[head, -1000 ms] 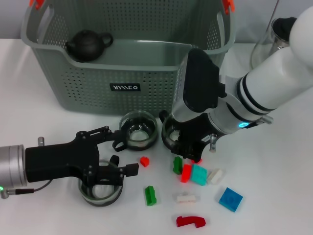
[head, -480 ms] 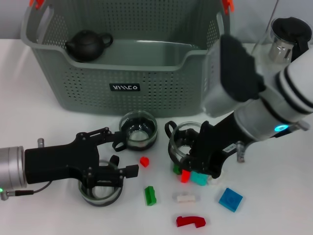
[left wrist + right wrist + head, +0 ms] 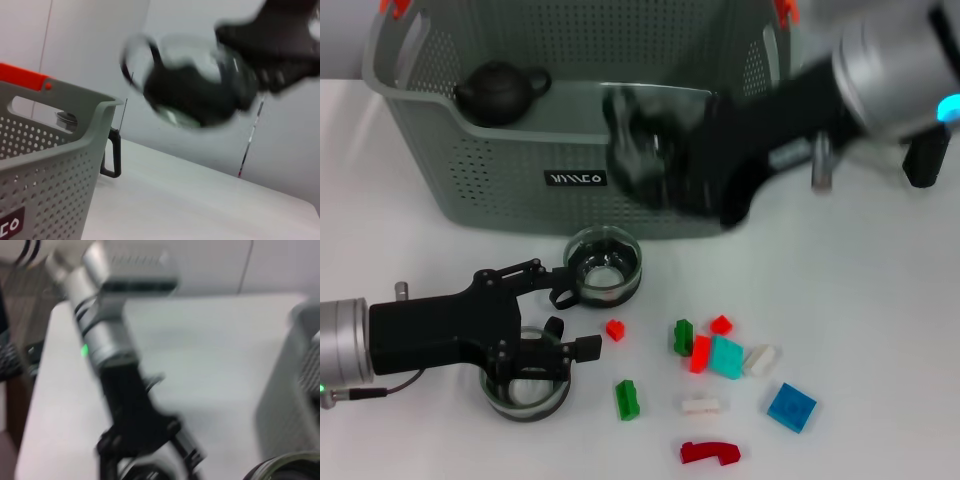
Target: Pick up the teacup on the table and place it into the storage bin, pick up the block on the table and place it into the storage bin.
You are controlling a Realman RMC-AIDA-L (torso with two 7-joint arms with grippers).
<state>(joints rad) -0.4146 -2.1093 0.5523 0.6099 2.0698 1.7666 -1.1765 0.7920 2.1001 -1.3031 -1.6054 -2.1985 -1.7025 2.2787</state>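
White desk (image 3: 880, 300) carries everything, and the scene is read from left to right. At the left, the left gripper (image 3: 545, 345) is seen low over the desk, its jaws set around a glass teacup (image 3: 527, 385) at the near edge; they are open, not clenched on it. Just beyond it a second glass cup (image 3: 604, 266) stands upright in front of the bin (image 3: 500, 170), which is grey, perforated, and marked with a small black label (image 3: 576, 179). A dark teapot (image 3: 498, 92) lies inside the bin at its left end. Over the bin's front rim, right of centre, a third cup (image 3: 645, 140) is held aloft by the right gripper (image 3: 665, 150), jaws clenched on it; it is blurred. In the left wrist view the same cup (image 3: 192, 85) is seen in the air, above and beside the bin wall (image 3: 55, 150). Toward the right, small blocks are scattered on the desk: a green block (image 3: 628, 398), a red one (image 3: 614, 328), a teal one (image 3: 727, 356) and a blue one (image 3: 791, 406), none of them touched by a gripper.
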